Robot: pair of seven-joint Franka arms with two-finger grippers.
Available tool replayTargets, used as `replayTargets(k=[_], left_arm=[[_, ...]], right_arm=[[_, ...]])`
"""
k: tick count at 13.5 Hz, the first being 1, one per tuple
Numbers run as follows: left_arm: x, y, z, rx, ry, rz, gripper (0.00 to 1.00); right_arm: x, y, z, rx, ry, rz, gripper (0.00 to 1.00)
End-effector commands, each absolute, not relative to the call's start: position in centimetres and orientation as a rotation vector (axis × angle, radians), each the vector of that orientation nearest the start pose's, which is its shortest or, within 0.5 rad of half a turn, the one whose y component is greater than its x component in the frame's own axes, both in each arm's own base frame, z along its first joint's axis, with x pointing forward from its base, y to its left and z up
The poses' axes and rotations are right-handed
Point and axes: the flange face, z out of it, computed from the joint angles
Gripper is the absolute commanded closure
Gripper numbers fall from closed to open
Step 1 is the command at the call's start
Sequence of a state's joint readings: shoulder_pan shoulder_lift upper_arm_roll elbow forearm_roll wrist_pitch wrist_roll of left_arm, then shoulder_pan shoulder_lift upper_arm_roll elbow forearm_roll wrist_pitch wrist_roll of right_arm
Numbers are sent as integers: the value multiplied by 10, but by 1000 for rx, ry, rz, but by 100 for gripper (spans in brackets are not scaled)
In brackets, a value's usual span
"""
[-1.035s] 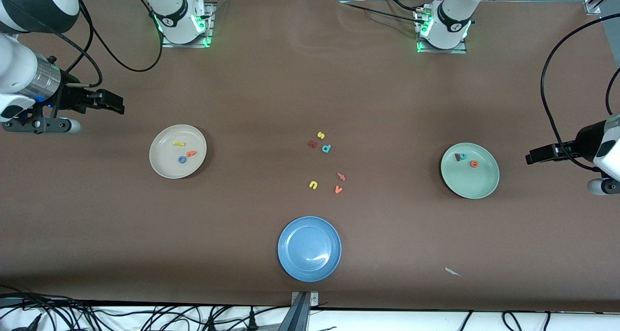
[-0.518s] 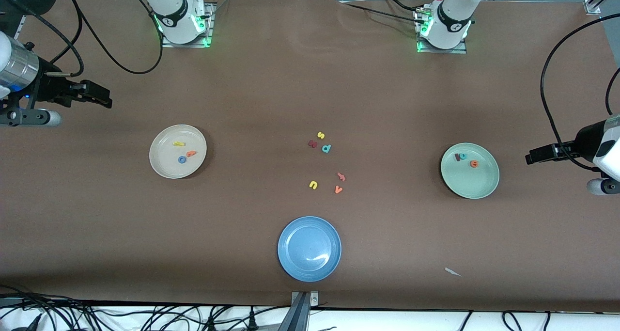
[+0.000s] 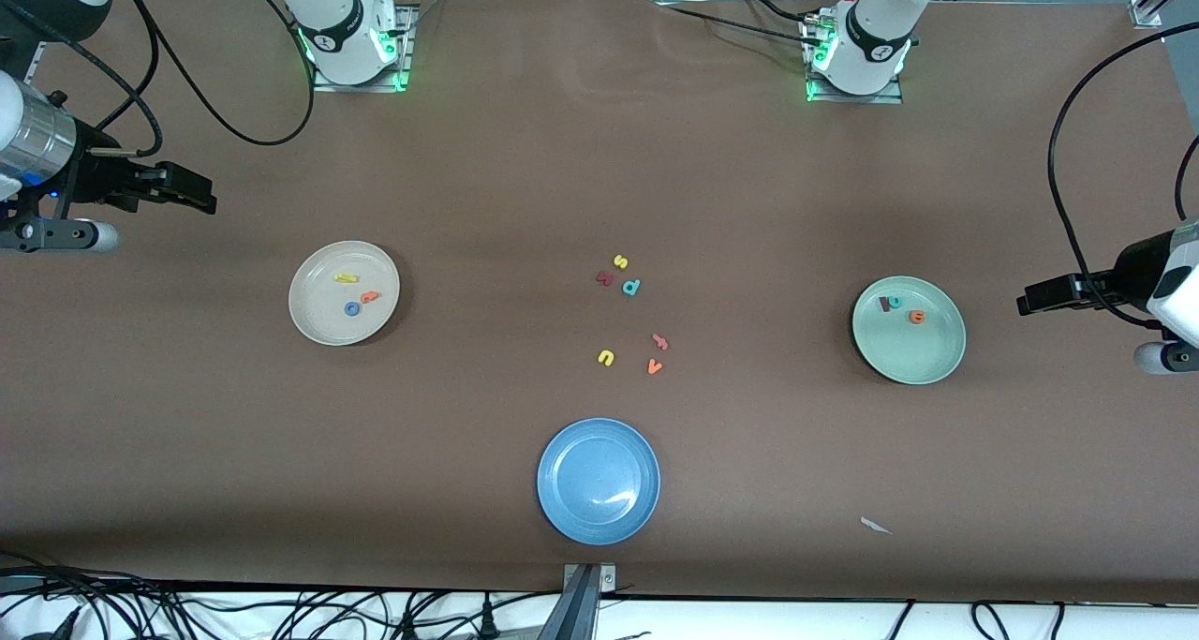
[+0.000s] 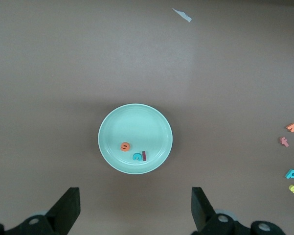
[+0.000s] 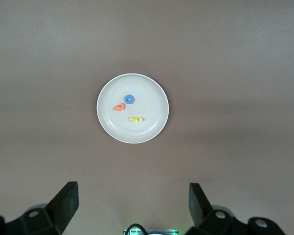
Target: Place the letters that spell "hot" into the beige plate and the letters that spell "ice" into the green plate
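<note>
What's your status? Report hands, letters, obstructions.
Left hand and right hand open, empty, up beside their plates. Hot letters in beige plate; ice letters in green plate. No obstructions.

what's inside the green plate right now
Three small letters lie in the green plate: a dark red i, a teal c and an orange e, grouped toward the robots' edge. Nothing covers them; the rest is bare.

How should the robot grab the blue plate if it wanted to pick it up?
Best by the rim. The blue plate lies flat and right way up on the table, wider than open fingers could likely span, so only its raised edge offers a hold. I would come down from above, one finger inside the rim and one outside, probably at the edge facing the arms.
</note>
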State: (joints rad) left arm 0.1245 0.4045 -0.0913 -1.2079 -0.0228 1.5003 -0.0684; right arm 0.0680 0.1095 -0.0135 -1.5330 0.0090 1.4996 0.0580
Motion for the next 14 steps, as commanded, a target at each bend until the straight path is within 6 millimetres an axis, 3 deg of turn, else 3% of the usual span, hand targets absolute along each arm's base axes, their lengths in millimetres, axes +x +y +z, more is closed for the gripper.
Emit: replayTargets(k=[1, 14], left_arm=[[655, 32, 549, -3198, -133, 165, 0], [653, 33, 548, -3196, -142, 187, 0]], right_arm=[[578, 28, 581, -3119, -32, 226, 0], [582, 32, 584, -3120, -43, 181, 0]])
